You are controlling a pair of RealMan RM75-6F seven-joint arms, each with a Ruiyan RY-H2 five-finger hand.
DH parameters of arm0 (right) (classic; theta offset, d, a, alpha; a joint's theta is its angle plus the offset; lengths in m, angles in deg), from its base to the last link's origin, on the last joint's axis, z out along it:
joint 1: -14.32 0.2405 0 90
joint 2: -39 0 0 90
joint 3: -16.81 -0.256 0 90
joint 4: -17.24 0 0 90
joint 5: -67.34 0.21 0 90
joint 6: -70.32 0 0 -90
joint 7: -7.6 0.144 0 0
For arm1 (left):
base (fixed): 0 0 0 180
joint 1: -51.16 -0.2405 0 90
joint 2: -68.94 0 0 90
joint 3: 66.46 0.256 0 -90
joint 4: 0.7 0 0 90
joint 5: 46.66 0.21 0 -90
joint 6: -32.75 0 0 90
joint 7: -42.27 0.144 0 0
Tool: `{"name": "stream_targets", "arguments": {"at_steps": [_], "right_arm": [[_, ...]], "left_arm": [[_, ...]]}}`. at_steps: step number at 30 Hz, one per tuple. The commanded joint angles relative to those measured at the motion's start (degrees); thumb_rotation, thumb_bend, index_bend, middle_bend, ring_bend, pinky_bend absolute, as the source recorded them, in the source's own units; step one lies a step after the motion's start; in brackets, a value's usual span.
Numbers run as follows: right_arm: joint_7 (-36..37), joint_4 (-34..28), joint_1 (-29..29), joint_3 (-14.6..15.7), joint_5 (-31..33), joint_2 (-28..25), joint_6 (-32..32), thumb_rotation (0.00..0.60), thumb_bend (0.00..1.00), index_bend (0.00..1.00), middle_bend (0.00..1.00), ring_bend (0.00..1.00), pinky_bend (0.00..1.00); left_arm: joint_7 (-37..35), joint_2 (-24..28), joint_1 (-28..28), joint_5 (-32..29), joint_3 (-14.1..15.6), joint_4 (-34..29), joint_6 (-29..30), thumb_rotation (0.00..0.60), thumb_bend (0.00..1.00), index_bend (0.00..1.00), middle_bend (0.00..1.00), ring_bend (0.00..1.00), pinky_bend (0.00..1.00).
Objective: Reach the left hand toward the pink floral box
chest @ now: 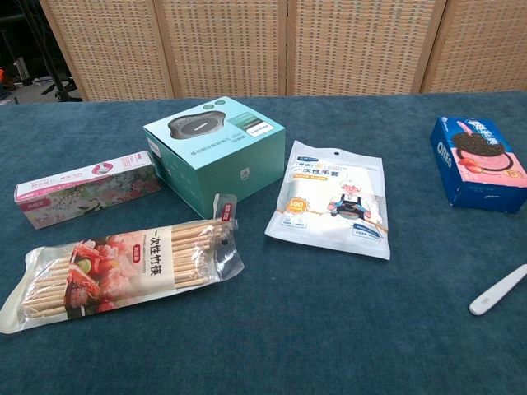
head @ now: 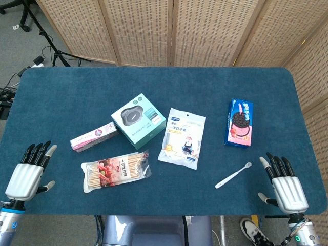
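The pink floral box (head: 93,137) is long and narrow and lies left of centre on the blue tablecloth; the chest view shows the pink floral box (chest: 86,191) at the left. My left hand (head: 28,172) rests at the table's near left corner, fingers apart and empty, well to the left of and nearer than the box. At the near right corner my right hand (head: 283,183) lies the same way, holding nothing. Neither hand appears in the chest view.
A teal box (head: 139,120) stands just right of the pink box. A pack of bamboo chopsticks (head: 116,170) lies in front of it. Further right are a white glove pouch (head: 182,138), a blue Oreo box (head: 240,123) and a white toothbrush (head: 233,176).
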Motion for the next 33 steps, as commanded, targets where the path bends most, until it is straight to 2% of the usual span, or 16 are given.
{"name": "stream_targets", "arguments": {"at_steps": [1, 21, 33], "right_arm": [[-0.1, 0.0, 0.1, -0.1, 0.1, 0.0, 0.1, 0.6, 0.13, 0.0, 0.0, 0.0, 0.0], [-0.5, -0.1, 0.1, -0.2, 0.6, 0.4, 0.4, 0.6, 0.13, 0.0, 0.0, 0.0, 0.0], [-0.6, -0.4, 0.1, -0.1, 0.6, 0.3, 0.4, 0.6, 0.13, 0.0, 0.0, 0.0, 0.0]], "left_arm": [[0.0, 0.0, 0.0, -0.1, 0.0, 0.0, -0.1, 0.6, 0.0, 0.0, 0.0, 0.0, 0.0], [0.5, 0.0, 0.3, -0.6, -0.1, 0.0, -0.8, 0.6, 0.0, 0.0, 0.0, 0.0, 0.0], [0.9, 0.1, 0.5, -0.7, -0.1, -1.3, -1.1, 0.6, 0.06, 0.0, 0.0, 0.0, 0.0]]}}
